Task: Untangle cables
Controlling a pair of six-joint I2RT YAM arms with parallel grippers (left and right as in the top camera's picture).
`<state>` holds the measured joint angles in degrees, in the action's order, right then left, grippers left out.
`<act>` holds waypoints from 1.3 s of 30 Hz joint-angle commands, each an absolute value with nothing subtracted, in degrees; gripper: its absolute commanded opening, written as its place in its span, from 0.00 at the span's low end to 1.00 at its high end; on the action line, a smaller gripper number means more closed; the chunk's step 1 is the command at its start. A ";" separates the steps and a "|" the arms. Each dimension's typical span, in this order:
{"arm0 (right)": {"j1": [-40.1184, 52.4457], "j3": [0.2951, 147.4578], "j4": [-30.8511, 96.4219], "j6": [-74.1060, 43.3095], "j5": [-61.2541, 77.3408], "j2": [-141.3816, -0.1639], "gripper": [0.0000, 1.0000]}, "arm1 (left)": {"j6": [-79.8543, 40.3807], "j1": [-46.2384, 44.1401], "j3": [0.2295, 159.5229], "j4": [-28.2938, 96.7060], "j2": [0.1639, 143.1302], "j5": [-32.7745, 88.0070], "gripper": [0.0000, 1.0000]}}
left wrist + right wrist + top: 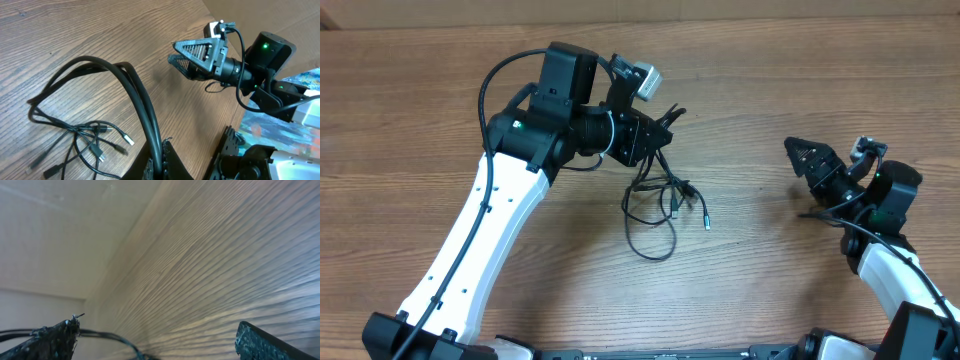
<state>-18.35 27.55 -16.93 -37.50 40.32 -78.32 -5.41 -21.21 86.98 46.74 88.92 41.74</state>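
Cables (142, 100) run far-to-near, plugs nearward; left gripper (668, 125) clamped on them, clearest in left wrist view; right gripper (157, 325) jaws apart.

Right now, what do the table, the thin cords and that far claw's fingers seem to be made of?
Table: wood or wood-look laminate, matte, visible grain. Cables: black rubbery sheath, slight sheen; plug tips look metallic. Right gripper fingers: black plastic, ribbed lattice, possibly printed.

The table (770, 90) is seen as matt, grained wood. The cables (142, 105) are sheathed in smooth black plastic (faintly glossy). The right gripper's fingers (50, 340) are rendered rough and matt.
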 commanded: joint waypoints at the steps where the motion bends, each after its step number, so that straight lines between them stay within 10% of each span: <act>1: -18.55 27.73 -17.78 -35.40 47.66 -78.67 1.00 | -3.77 -20.69 88.33 46.44 86.87 41.52 0.04; 16: -10.02 27.73 -15.62 9.96 59.02 -78.67 0.84 | -3.75 -23.03 88.33 46.41 86.87 41.56 0.04; 39: 4.49 27.73 -9.72 31.83 44.66 -80.25 0.66 | -3.46 -27.03 88.33 39.94 86.87 52.38 0.04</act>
<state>4.21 27.55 -9.82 29.36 48.56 -78.52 -4.12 -26.65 86.98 40.62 88.84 48.97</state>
